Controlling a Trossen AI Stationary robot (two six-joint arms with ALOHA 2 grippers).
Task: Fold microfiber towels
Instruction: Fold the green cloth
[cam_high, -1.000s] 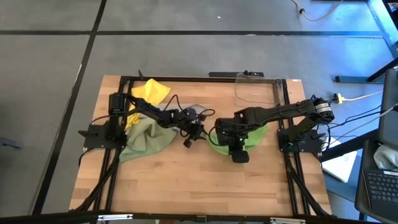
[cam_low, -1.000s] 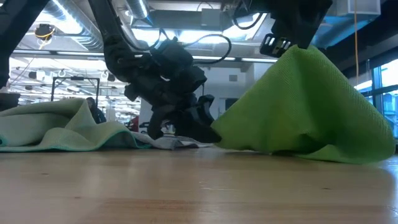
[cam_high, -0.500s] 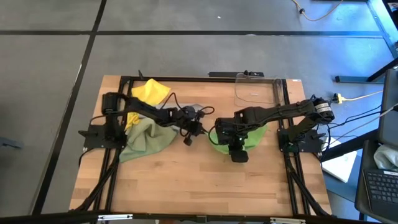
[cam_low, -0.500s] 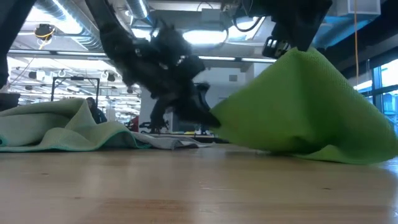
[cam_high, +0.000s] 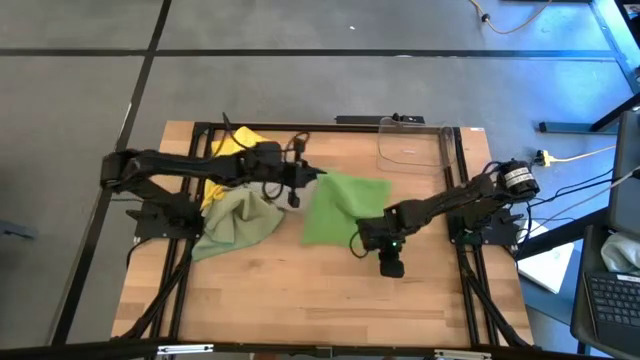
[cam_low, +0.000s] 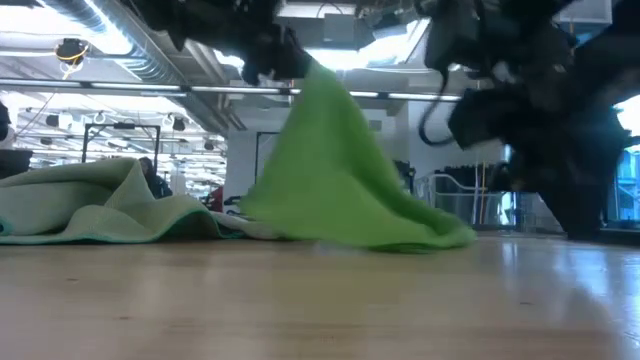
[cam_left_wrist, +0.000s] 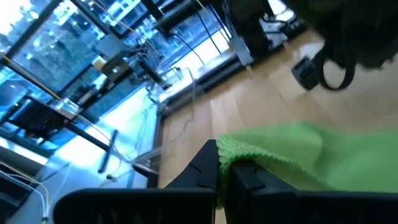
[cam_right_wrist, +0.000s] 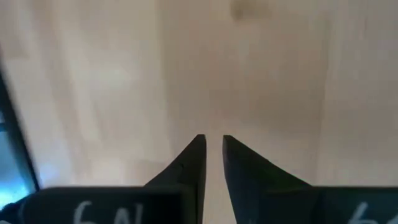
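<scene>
The bright green towel (cam_high: 345, 208) rises to a peak at its far left corner, where my left gripper (cam_high: 303, 181) is shut on it above the table's middle. My right gripper (cam_high: 390, 264) stands low over bare wood by the towel's near right corner, its fingers (cam_right_wrist: 198, 155) a narrow gap apart with nothing between them. The pale olive-green towel (cam_high: 236, 220) lies crumpled at the left. The yellow towel (cam_high: 238, 148) lies behind it, partly under the left arm. My left gripper pinches a corner of the bright green towel, at its hem (cam_left_wrist: 231, 149), between its two fingers. It comes almost level from the table's left. The towel hangs from that peak (cam_low: 312, 78) in a slack slope, and its lower part (cam_low: 420, 236) lies on the table.
A clear plastic bin (cam_high: 415, 146) stands at the far right of the table. Black frame rails (cam_high: 462, 200) run along the left and right sides. Bare wood (cam_high: 300, 290) spreads across the near half.
My left gripper has taken hold of the green towel's left corner and risen, drawing it up and toward the far left. My right gripper has let go of the towel and sunk toward the near edge. The towel, which hung from the right gripper, now hangs from the left.
</scene>
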